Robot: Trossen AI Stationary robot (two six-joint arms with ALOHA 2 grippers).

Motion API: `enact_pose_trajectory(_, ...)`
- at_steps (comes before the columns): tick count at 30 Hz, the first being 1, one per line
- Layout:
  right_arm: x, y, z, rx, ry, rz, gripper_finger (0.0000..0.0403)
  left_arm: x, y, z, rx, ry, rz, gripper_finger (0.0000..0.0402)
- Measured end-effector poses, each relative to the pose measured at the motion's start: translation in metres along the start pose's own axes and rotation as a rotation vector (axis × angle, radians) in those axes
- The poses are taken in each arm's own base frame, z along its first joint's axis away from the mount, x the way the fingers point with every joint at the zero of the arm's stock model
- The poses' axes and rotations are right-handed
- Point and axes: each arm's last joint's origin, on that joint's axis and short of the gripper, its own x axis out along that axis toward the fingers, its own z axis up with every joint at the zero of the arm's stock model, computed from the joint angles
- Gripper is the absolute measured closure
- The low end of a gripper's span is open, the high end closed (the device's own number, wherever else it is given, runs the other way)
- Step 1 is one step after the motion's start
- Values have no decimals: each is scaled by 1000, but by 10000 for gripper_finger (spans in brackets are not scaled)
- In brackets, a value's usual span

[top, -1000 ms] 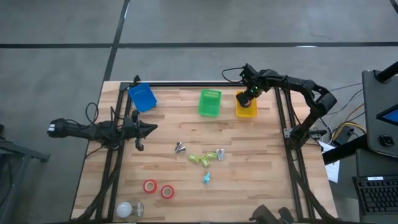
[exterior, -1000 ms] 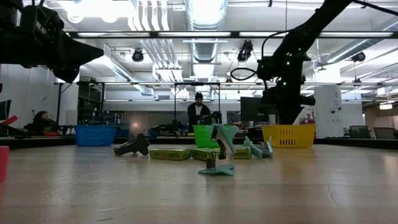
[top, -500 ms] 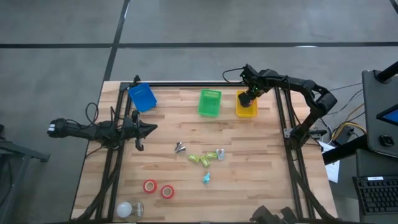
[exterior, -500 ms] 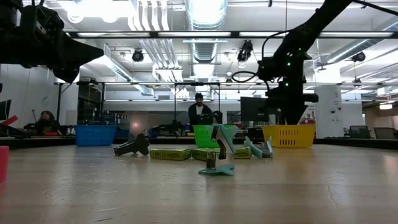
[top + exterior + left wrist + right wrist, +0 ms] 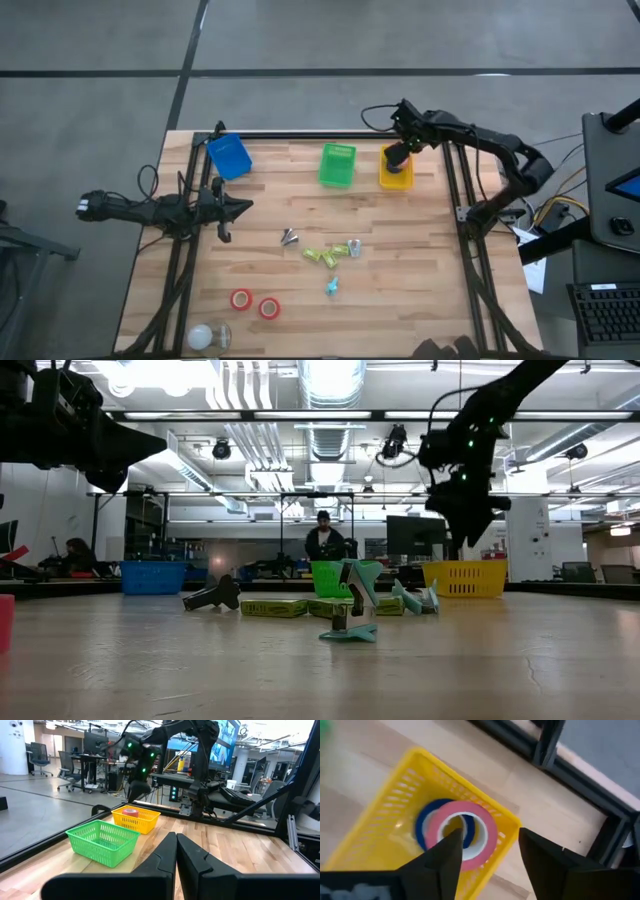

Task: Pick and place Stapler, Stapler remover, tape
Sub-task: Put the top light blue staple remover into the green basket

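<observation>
Table [image 5: 420,270]: wooden top with dark rails along its left, right and far edges; wide bare wood lies between the baskets and the clutter at the centre.
Right gripper [image 5: 485,852]: fingers spread and empty, poised above the yellow basket [image 5: 396,175] at the far right of the table.
Left gripper [image 5: 176,851]: fingers pressed together, parked over the left edge, well apart from the work.
Step in hand: judged a release into the basket; best done by rising straight up so the fingers clear the rim.
Tape in basket: a red roll [image 5: 462,834] lies on a dark blue roll [image 5: 422,822].
Tape left: two red rolls [image 5: 254,303] near the front left, beside a white roundish object [image 5: 203,335].
Room: approach them from above; the staplers [image 5: 330,255] lie mid-table.
</observation>
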Motion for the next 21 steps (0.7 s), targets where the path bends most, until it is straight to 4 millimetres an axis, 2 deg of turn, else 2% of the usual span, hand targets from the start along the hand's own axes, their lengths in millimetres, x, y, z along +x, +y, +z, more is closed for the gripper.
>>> enact_pose_trajectory(3, -19, 11, -4, -12, -51, 88, 202, 0, 0, 0, 0, 0, 0, 387)
enact_pose_trajectory(8, -44, 41, -17, -89, -119, 161, 200, 0, 0, 0, 0, 0, 0, 388)
enact_pose_trajectory(14, -60, 65, -32, -145, -141, 216, 200, 0, 0, 0, 0, 0, 0, 387)
enact_pose_trajectory(21, -77, 97, -60, -256, -151, 298, 200, 0, 0, 0, 0, 0, 0, 388)
